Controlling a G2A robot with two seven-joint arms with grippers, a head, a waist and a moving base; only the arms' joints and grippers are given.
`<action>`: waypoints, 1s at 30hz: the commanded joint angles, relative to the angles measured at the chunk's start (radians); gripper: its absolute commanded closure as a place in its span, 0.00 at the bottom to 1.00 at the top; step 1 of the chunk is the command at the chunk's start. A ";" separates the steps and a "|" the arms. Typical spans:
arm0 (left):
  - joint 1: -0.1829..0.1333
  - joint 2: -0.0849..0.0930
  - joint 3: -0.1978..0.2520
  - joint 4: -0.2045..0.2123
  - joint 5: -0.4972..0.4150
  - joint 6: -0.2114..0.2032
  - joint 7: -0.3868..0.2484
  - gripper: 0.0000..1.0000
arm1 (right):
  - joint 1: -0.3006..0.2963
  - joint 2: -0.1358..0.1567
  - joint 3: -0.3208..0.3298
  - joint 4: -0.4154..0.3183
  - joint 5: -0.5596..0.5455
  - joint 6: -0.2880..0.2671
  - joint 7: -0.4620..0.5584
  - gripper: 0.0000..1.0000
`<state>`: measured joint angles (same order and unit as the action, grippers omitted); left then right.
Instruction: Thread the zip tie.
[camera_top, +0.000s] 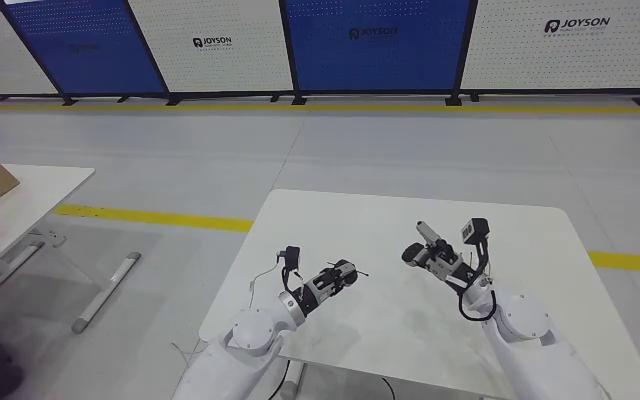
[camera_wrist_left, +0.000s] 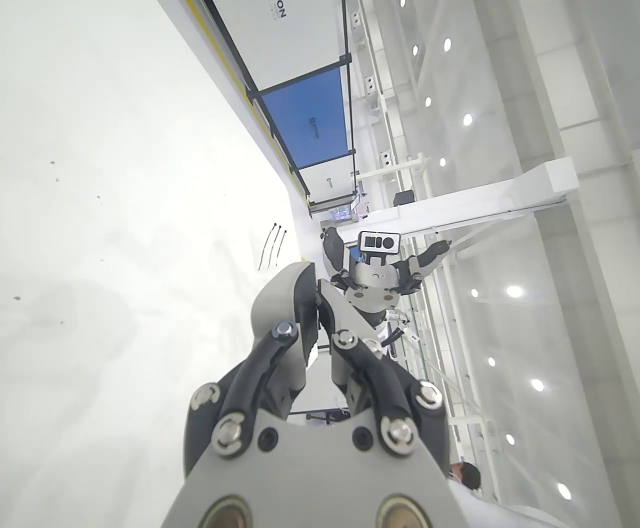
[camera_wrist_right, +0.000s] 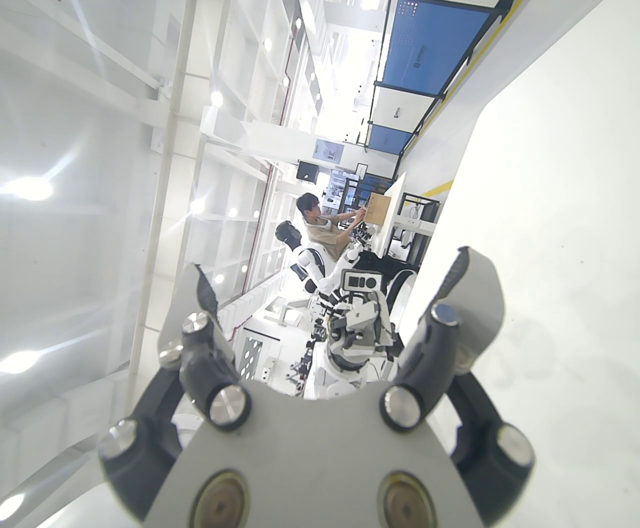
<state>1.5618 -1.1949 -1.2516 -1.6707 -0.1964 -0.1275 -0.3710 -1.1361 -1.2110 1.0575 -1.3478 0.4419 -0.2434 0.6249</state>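
Note:
My left gripper (camera_top: 347, 270) hovers over the near left part of the white table (camera_top: 400, 330), with its fingers (camera_wrist_left: 287, 305) pressed together. A thin black zip tie (camera_top: 360, 272) sticks out from its tips toward the other arm. My right gripper (camera_top: 416, 243) faces it from a short distance to the right, open, with nothing between its fingers (camera_wrist_right: 472, 285). In the left wrist view the right gripper (camera_wrist_left: 385, 240) appears straight ahead with its fingers spread wide. A few spare black zip ties (camera_wrist_left: 272, 245) lie on the table beyond the left gripper.
The table's far edge (camera_top: 420, 197) borders open grey floor with a yellow line (camera_top: 150, 216). Another white table (camera_top: 40, 190) stands at the far left. Blue and white panels (camera_top: 380, 40) close off the back.

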 joint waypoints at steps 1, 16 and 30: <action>0.000 0.000 0.000 0.000 0.000 0.000 0.000 1.00 | 0.001 0.009 0.001 -0.043 -0.102 0.045 0.045 0.00; 0.000 0.000 0.000 0.000 0.000 0.000 0.000 1.00 | -0.022 0.099 0.201 -0.298 -0.600 0.443 0.260 0.00; 0.000 0.000 0.000 0.000 0.000 0.000 0.000 1.00 | 0.057 0.135 0.264 -0.226 -0.655 0.234 0.577 0.00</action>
<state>1.5618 -1.1949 -1.2516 -1.6707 -0.1964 -0.1276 -0.3710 -1.0873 -1.0839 1.2918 -1.5823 -0.2081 0.0281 1.1406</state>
